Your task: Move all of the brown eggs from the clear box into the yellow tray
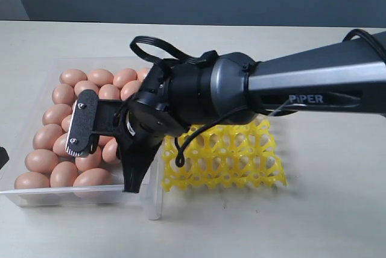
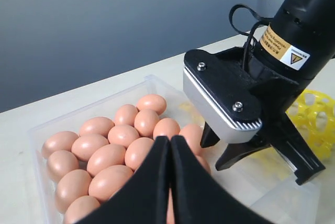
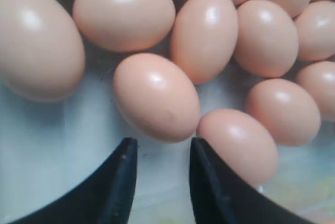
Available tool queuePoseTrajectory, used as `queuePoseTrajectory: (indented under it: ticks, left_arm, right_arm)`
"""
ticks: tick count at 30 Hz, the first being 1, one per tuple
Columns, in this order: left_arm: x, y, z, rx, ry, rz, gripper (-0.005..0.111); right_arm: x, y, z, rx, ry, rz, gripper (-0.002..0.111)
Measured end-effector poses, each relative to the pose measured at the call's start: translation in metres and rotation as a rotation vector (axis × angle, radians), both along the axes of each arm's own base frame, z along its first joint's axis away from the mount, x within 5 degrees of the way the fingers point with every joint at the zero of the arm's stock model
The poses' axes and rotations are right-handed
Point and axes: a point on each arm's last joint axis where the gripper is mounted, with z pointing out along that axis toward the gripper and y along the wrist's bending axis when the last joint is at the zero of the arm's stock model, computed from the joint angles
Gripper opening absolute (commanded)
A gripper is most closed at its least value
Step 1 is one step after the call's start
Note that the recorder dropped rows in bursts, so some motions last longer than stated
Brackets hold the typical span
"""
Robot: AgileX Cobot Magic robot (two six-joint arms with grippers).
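- The brown eggs [image 1: 42, 160] all lie packed together in the clear box [image 1: 72, 196], which sits on the left part of the pale table [image 1: 301, 222].
- The yellow tray [image 1: 241, 161] lies just to the right of the box, at its near right corner.
- The right arm [image 1: 301, 83] reaches in from the right, crossing above the far part of the tray, with its wrist over the box's right side.
- The right gripper [image 3: 162, 153] points down into the box; its jaws stand partly apart, narrower than an egg, and have hold of nothing.
- One egg [image 3: 157, 97] lies just ahead of the two black tips, not between them; bare box floor shows in the gap.
- The left gripper [image 2: 170, 153] hovers off to the left of the box, pointing nearly sideways; its two black fingers are pressed together with nothing between them.
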Motion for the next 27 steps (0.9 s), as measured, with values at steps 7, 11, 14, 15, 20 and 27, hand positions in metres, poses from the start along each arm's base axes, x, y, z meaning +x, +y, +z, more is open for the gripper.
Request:
queuePoseTrajectory:
  ticks: [7, 11, 14, 15, 20, 27]
  left_arm:
    - [0.0, 0.0, 0.0, 0.0, 0.0, 0.0, 0.0]
    - [0.0, 0.0, 0.0, 0.0, 0.0, 0.0, 0.0]
    - [0.0, 0.0, 0.0, 0.0, 0.0, 0.0, 0.0]
    - [0.0, 0.0, 0.0, 0.0, 0.0, 0.0, 0.0]
    - [0.0, 0.0, 0.0, 0.0, 0.0, 0.0, 0.0]
    - [0.0, 0.0, 0.0, 0.0, 0.0, 0.0, 0.0]
  right_arm:
    - [0.003, 0.01, 0.005, 0.093, -0.063, 0.041, 0.034]
    - [0.002, 0.012, -0.008, 0.067, -0.048, 0.049, 0.034]
    - [-0.003, 0.015, -0.016, 0.049, -0.036, 0.063, 0.034]
    - [-0.005, 0.017, -0.017, 0.055, -0.04, 0.07, 0.034]
    - [-0.003, 0.021, -0.015, 0.105, -0.061, 0.083, 0.034]
    - [-0.003, 0.024, -0.023, 0.11, -0.059, 0.087, 0.034]
